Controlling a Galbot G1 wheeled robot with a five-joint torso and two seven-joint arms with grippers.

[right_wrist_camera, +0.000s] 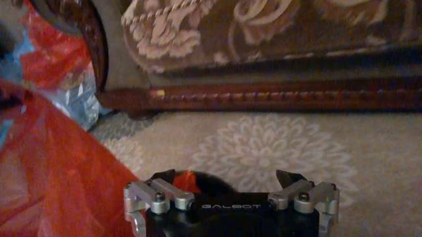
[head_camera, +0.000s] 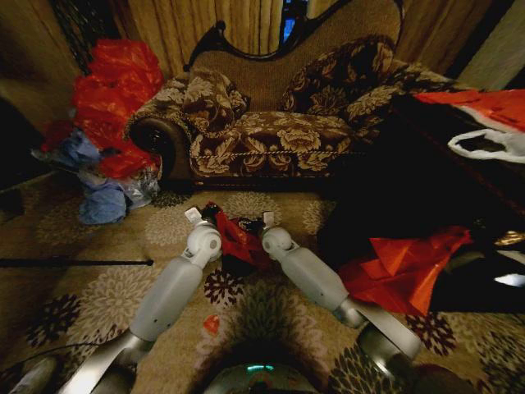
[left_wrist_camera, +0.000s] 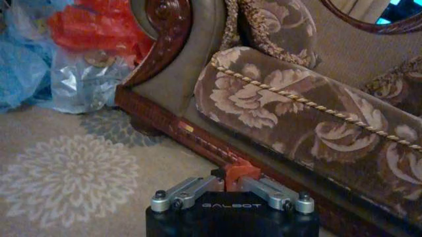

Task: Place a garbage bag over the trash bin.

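The thin, crinkly, glossy red plastic garbage bag [head_camera: 240,240] lies draped over the small black cylindrical trash bin [head_camera: 236,264], which stands on the patterned floral carpet [head_camera: 98,287] directly in front of the robot and between its two arms. The left gripper [head_camera: 203,218] sits at the bag's left upper edge; in the left wrist view the left gripper [left_wrist_camera: 232,183] has its jaws clenched on a fold of the red plastic [left_wrist_camera: 238,173]. The right gripper [head_camera: 264,223] sits at the bag's right edge; in the right wrist view the right gripper [right_wrist_camera: 232,183] has its jaws spread apart, with a bit of red film [right_wrist_camera: 187,180] just beside one finger and a broad sheet of the same red plastic [right_wrist_camera: 59,173] stretching off to one side. Boundaries: the brown floral upholstered sofa [head_camera: 271,131] with dark carved wooden trim stands close beyond the bin, its base rail running across both wrist views. A tall pile of red and blue plastic bags [head_camera: 107,123] rests against the sofa's left arm. A larger red plastic sheet hangs over the edge of the dark furniture just beside the right arm. Open carpet extends to the robot's left of the bin, crossed by a thin dark rod [head_camera: 74,263] lying flat.
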